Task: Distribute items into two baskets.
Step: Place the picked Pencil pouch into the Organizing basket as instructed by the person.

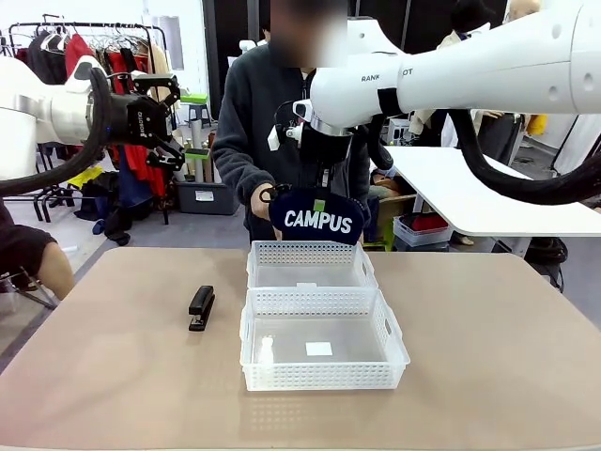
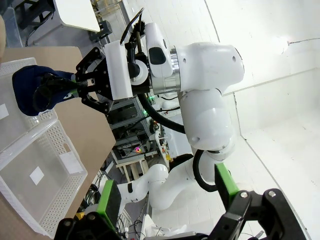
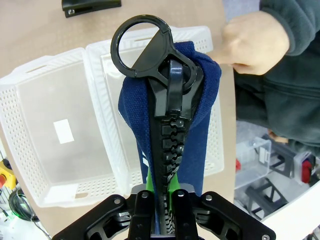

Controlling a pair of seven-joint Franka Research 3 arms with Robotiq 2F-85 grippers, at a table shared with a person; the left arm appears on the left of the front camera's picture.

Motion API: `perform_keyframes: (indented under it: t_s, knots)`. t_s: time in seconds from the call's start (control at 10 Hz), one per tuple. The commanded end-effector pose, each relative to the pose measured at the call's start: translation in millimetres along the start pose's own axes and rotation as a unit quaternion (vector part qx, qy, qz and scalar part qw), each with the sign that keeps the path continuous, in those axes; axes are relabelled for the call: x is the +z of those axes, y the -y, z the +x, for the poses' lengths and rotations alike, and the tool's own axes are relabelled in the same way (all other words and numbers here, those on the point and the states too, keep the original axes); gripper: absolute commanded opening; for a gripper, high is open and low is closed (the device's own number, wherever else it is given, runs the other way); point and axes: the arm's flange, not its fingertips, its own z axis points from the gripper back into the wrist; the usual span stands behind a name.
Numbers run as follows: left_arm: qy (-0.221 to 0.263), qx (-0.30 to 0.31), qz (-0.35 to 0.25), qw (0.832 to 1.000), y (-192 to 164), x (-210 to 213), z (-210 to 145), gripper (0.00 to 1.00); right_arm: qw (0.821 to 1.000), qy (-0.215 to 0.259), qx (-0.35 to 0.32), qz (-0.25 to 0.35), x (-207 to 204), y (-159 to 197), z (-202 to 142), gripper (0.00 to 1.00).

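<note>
My right gripper (image 1: pixel 322 193) is shut on the top edge of the navy "CAMPUS" pouch (image 1: pixel 317 218), which hangs above the far basket (image 1: pixel 310 250). In the right wrist view the pouch (image 3: pixel 200 125) hangs zipper-side up between the fingers (image 3: pixel 150 187), over the far basket (image 3: pixel 214 150), with the near basket (image 3: pixel 50 65) beside it. A person's hand (image 1: pixel 260 200) hovers at the pouch's left end. The black stapler (image 1: pixel 201 307) lies on the table left of the near basket (image 1: pixel 319 376). High at the left, my left gripper (image 1: pixel 158 116) stands open and holds nothing.
The two baskets touch end to end at the table's middle. The near one holds a small white label. The person stands close behind the far table edge. A white table stands at the back right.
</note>
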Motion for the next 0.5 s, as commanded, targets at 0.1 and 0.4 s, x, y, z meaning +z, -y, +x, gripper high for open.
perform_keyframes:
  t_s: [0.1, 0.4]
  knots:
    - [0.003, -0.001, 0.001, 1.0, 2.5, 0.8, -0.3, 1.0, 1.0, 0.003, 0.0, -0.004, 2.0, 0.2, 0.4, 0.0]
    - [0.003, -0.001, 0.001, 1.0, 2.5, 0.8, -0.3, 1.0, 1.0, 0.003, 0.0, -0.004, 2.0, 0.2, 0.4, 0.0]
